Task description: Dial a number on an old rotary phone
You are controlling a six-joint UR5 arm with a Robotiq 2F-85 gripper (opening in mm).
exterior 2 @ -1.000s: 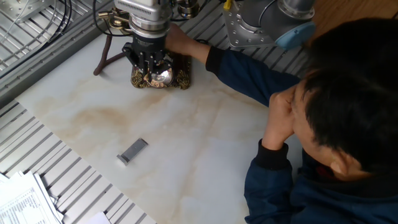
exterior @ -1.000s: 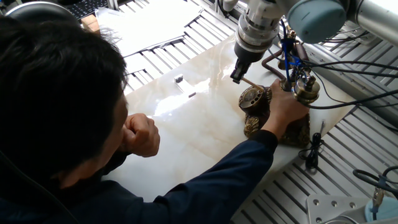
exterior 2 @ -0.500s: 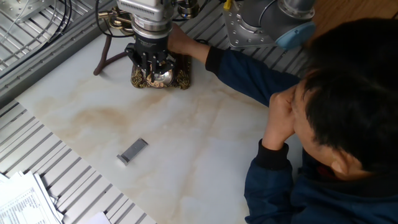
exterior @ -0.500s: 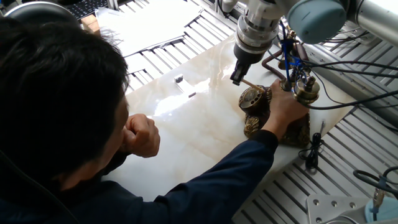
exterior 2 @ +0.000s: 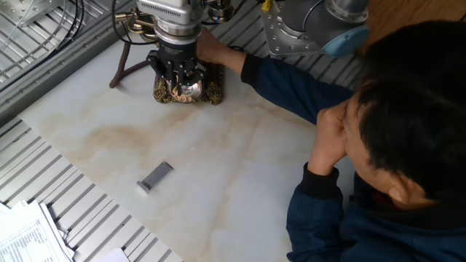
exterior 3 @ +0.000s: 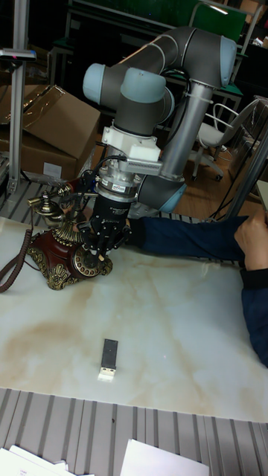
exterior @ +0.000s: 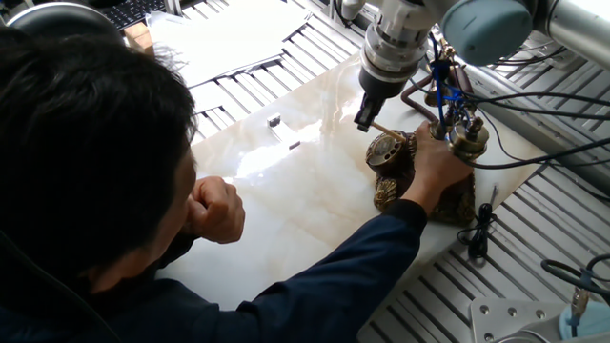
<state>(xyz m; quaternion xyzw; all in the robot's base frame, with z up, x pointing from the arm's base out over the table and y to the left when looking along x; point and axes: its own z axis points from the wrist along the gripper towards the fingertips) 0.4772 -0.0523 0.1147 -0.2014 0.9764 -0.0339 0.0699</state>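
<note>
The marble table (exterior 2: pixel 240 167) looks as it did a second ago; the old rotary phone (exterior 3: pixel 63 256) sits at its far edge, steadied by a person's hand (exterior: pixel 434 167), unmoved; the gripper (exterior 2: pixel 180 75) has edged only slightly over the dial (exterior: pixel 386 149), its fingers drawn narrow with something thin poking from the tip toward a hole; so dialling seems barely under way.
</note>
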